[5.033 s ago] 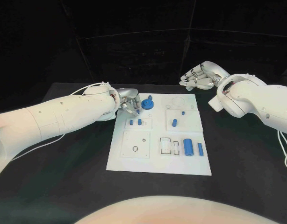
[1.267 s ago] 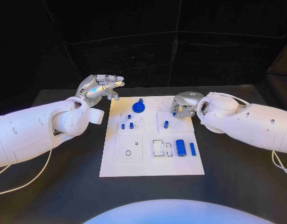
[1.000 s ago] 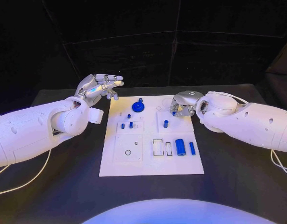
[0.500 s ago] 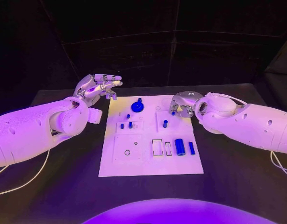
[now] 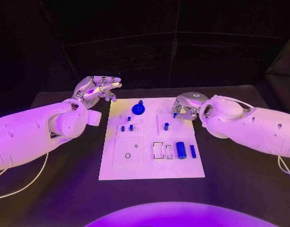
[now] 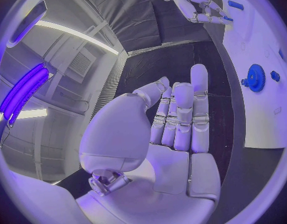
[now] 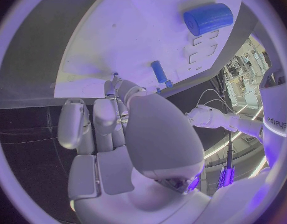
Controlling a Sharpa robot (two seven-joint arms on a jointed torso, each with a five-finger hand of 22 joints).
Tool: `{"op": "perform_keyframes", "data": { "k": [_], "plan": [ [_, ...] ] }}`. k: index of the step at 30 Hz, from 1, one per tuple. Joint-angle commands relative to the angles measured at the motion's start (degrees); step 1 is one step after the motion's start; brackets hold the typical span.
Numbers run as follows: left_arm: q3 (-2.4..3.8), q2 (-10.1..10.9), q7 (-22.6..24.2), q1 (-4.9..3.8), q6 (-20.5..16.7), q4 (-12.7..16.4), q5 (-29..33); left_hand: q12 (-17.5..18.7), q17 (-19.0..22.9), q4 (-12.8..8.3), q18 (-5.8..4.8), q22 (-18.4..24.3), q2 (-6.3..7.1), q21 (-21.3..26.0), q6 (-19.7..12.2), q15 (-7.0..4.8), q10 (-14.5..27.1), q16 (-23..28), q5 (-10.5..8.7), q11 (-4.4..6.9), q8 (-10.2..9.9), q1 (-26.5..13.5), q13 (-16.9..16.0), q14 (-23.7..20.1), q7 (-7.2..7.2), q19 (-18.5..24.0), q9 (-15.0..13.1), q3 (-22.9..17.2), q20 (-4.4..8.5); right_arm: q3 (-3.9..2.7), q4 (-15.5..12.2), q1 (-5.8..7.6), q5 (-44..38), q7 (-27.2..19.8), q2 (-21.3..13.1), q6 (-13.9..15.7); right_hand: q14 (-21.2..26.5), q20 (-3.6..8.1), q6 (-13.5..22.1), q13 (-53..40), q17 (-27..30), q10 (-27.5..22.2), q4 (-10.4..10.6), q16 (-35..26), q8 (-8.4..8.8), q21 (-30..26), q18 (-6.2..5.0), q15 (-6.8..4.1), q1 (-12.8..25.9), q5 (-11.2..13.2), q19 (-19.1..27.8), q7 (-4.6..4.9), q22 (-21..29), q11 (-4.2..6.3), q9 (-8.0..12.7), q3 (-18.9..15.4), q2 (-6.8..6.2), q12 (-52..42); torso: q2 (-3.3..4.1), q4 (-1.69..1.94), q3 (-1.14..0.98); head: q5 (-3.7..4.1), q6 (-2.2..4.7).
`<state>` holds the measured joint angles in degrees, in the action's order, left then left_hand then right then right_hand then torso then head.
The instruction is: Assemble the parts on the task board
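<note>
1. The task board (image 5: pixel 152 165) lies in the middle of the black table (image 5: pixel 247 179), between the two arms.
2. The right hand (image 5: pixel 186 106) is held over the board's far right corner. A small blue peg (image 5: pixel 175 114) is seen at its fingertips, apparently pinched — the contact itself cannot be told for certain.
3. The left hand (image 5: pixel 97 88) is raised beyond the board's far left corner, off the board, its fingers straight and close together, with nothing held.
4. A blue gear (image 5: pixel 139 109) stands on the far part of the board, between the two hands and nearer the left one.
5. A large blue cylinder (image 5: pixel 180 150) and a slim blue pin (image 5: pixel 192 151) lie side by side on the board's near right part — well apart from both hands.
6. Dark walls are seen behind the table.
</note>
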<state>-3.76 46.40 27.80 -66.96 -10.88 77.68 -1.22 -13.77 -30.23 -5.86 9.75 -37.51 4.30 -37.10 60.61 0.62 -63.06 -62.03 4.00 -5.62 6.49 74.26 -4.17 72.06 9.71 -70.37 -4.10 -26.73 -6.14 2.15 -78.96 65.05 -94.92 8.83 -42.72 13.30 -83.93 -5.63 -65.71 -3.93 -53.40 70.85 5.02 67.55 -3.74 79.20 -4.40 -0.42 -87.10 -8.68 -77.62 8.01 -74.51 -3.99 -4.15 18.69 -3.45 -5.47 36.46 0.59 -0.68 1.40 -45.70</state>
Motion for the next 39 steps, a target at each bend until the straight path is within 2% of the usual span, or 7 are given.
{"op": "perform_keyframes", "data": {
  "k": [1, 9, 24, 28, 32, 35, 39],
  "plan": [
    [0.05, 0.05, 0.31, -0.09, 0.53, -0.18, 0.32, -0.33, 0.05, -0.09, 0.72, 0.10, -0.11, 0.23, -0.12, -0.01, 0.28, 0.29, 0.28, -0.06, 0.37, 0.48, -0.02, -0.27, 0.17, 0.37, 0.03, 0.20, -0.07, -0.05, -0.37, 0.13, 1.47, 0.83, -0.28, 2.26, -0.84, 0.00, -0.33, 0.04, 0.01, 0.41, 0.10, 0.26, -0.26, 0.31, 0.31, -0.26, 0.71, 0.26, -0.23, -0.05, -0.06, 0.04, -0.07, 0.39, -0.12, 0.37, 0.04, 0.01, -0.01, -0.03, 0.00],
    [0.05, 0.09, 0.17, -0.09, 0.52, -0.47, 0.32, -0.37, 0.25, -0.20, 0.72, 0.12, -0.07, 0.27, -0.17, 0.00, 0.35, 0.38, 0.27, -0.08, 0.38, 0.58, 0.00, -0.38, 0.20, 0.39, 0.03, 0.22, -0.07, -0.11, -2.25, 0.25, 3.03, 1.30, -1.65, 2.56, -0.85, 0.00, -0.32, 0.04, -0.02, 0.40, 0.11, 0.30, -0.26, 0.30, 0.30, -0.26, 0.81, 0.26, -0.22, -0.06, -0.05, 0.04, -0.07, 0.43, -0.15, 0.39, 0.02, 0.03, 0.00, 0.02, -0.07],
    [0.06, 0.10, 0.16, -0.11, 0.37, -0.72, 0.32, -0.40, 0.32, -0.28, 0.72, 0.14, -0.07, 0.30, -0.20, 0.00, 0.41, 0.40, 0.27, -0.10, 0.39, 0.68, 0.00, -0.44, 0.22, 0.40, 0.04, 0.22, -0.08, -0.54, -14.24, 2.92, 5.92, 1.97, -4.33, 4.03, -0.88, 0.00, -0.31, 0.05, -0.20, 0.35, -0.05, 0.49, -0.25, 0.50, 0.38, -0.28, 0.87, 0.08, -0.44, -0.07, -0.34, 0.07, -0.07, 0.66, -0.28, 0.45, -0.05, 0.14, 0.14, -0.30, 0.00],
    [0.06, -0.02, 0.18, -0.11, 0.33, -0.73, 0.32, -0.40, 0.32, -0.28, 0.72, 0.14, -0.07, 0.30, -0.20, 0.00, 0.41, 0.40, 0.27, -0.10, 0.39, 0.68, 0.00, -0.44, 0.22, 0.40, 0.04, 0.22, -0.08, -0.56, -15.13, 3.06, 5.55, 1.82, -2.73, 3.98, -0.88, 0.01, -0.29, 0.06, -0.23, 0.32, -0.14, 0.55, -0.24, 0.54, 0.39, -0.28, 0.88, -0.03, -0.48, -0.06, -0.40, 0.06, -0.07, 0.80, -0.31, 0.48, -0.05, 0.15, 0.09, -1.21, -0.07],
    [0.06, -0.12, 0.20, -0.13, 0.28, -0.64, 0.32, -0.40, 0.32, -0.28, 0.72, 0.14, -0.07, 0.30, -0.20, 0.00, 0.41, 0.40, 0.27, -0.10, 0.39, 0.68, 0.00, -0.44, 0.22, 0.40, 0.04, 0.22, -0.08, -0.51, -14.44, 3.07, 4.30, 1.69, -0.34, 3.39, -0.88, 0.01, -0.28, 0.06, -0.23, 0.31, -0.18, 0.57, -0.24, 0.55, 0.40, -0.28, 0.88, -0.08, -0.50, -0.06, -0.42, 0.06, -0.07, 0.87, -0.32, 0.49, -0.09, 0.22, 0.21, -2.39, -0.38],
    [0.06, -0.18, 0.20, -0.15, 0.25, -0.55, 0.32, -0.40, 0.32, -0.28, 0.72, 0.14, -0.07, 0.30, -0.20, 0.00, 0.41, 0.40, 0.27, -0.10, 0.39, 0.68, 0.00, -0.44, 0.22, 0.40, 0.04, 0.22, -0.08, -0.43, -13.59, 2.64, 3.17, 1.51, 1.69, 2.79, -0.89, 0.01, -0.26, 0.06, -0.25, 0.29, -0.23, 0.62, -0.22, 0.60, 0.41, -0.27, 0.92, -0.18, -0.55, -0.03, -0.49, 0.04, -0.06, 1.02, -0.30, 0.51, 0.05, 0.15, 0.09, -4.03, -0.71],
    [0.06, -0.25, 0.16, -0.16, 0.21, -0.48, 0.32, -0.40, 0.32, -0.28, 0.72, 0.14, -0.07, 0.30, -0.20, 0.00, 0.41, 0.40, 0.27, -0.10, 0.39, 0.68, 0.00, -0.44, 0.22, 0.40, 0.04, 0.22, -0.08, -0.26, -12.73, 1.52, 1.89, 1.27, 3.87, 2.06, -0.88, 0.01, -0.24, 0.06, -0.23, 0.28, -0.25, 0.63, -0.21, 0.61, 0.42, -0.27, 0.95, -0.22, -0.56, -0.01, -0.51, 0.03, -0.06, 1.08, -0.30, 0.53, 0.08, 0.13, 0.02, -5.42, -1.26]
  ]
}}
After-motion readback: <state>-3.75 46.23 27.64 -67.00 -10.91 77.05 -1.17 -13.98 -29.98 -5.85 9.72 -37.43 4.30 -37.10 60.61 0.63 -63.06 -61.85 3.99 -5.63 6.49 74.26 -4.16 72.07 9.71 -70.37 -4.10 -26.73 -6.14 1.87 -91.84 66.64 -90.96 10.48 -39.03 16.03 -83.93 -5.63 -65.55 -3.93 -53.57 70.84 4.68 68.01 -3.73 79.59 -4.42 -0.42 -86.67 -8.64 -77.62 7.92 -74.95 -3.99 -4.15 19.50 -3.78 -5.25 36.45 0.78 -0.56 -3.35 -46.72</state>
